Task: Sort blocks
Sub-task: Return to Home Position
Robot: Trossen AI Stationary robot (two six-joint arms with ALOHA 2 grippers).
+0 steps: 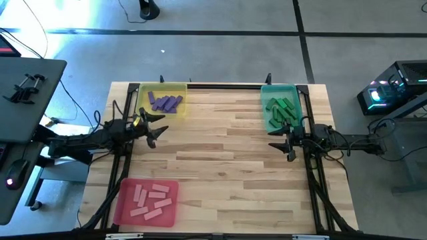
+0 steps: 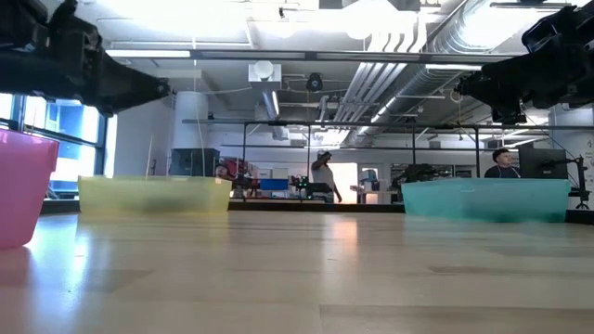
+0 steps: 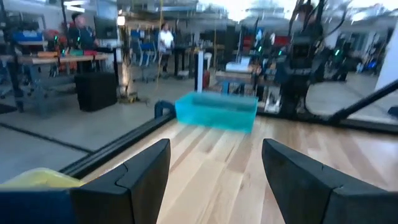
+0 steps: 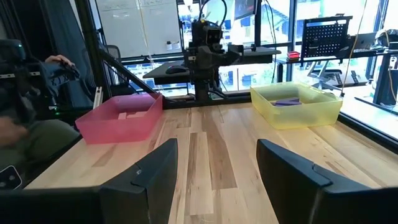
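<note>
Retract high above the table (image 1: pixel 220 167), with left gripper (image 1: pixel 157 129) and right gripper (image 1: pixel 277 139) part open, empty; steer clear of table-corner trays (image 1: pixel 141 100) holding purple blocks (image 1: pixel 164 101), green blocks (image 1: pixel 281 110), pink blocks (image 1: pixel 151 199).

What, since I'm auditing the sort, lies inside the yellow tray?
Purple blocks only, piled loosely in the yellow tray. Whether more lie beneath the pile cannot be seen, since the top ones cover it.
</note>
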